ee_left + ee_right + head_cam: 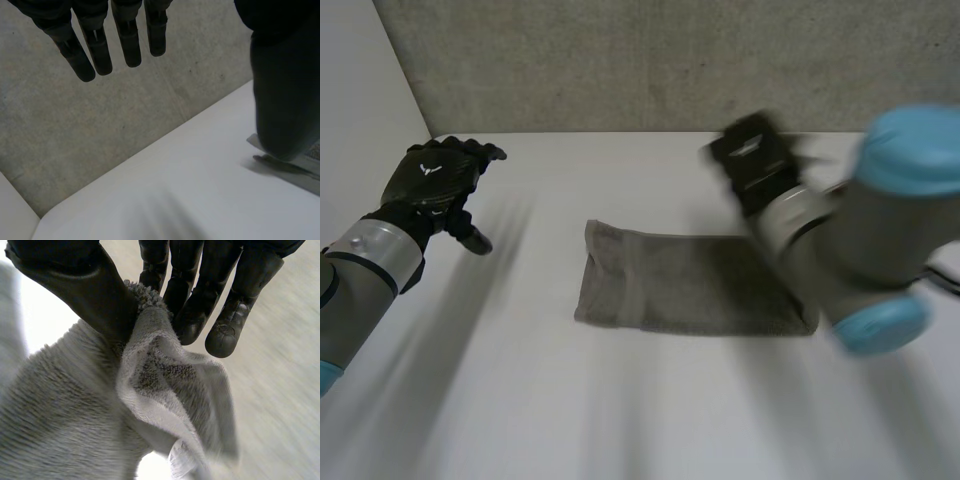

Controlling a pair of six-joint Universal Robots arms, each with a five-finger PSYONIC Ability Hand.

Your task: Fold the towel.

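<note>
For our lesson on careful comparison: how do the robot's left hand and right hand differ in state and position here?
The left hand has straight fingers and holds nothing; the right hand pinches the towel between thumb and fingers. The left hand is off to the side, apart from the towel; the right hand is on it. Both are black.

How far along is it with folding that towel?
Done: the towel lies as a flat strip on the table, perhaps folded once; I cannot tell. In hand: the right hand pinches the towel's edge between thumb and fingers. The left hand hangs open, off the cloth. Left: carrying that edge across to make the fold.
</note>
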